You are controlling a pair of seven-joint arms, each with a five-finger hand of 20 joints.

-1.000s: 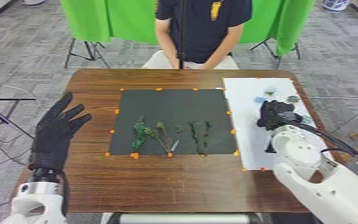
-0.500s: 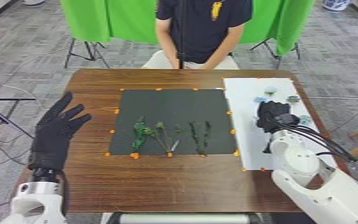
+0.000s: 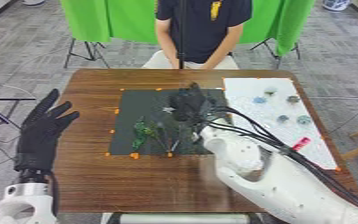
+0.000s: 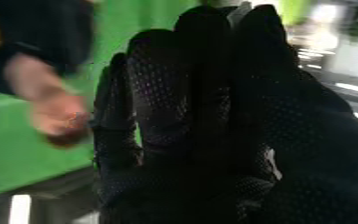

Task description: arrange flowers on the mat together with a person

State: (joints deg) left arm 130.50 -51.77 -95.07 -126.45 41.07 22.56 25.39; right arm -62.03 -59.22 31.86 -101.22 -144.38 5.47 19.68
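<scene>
At the brown wooden worktop's left side, the left hand (image 3: 42, 132), in black fabric, is released, fingers extended. On the dark rectangular mat (image 3: 135, 102) lie a leafy green stem (image 3: 140, 134) and thin stems (image 3: 161, 136). Above the mat, the right hand (image 3: 190, 104) in textured glove pinches a pale, star-shaped flower (image 3: 168, 109). The smooth white sheet (image 3: 246, 130) bears small, roundish flower heads (image 3: 304, 120). The right hand has moved leftward off the sheet.
</scene>
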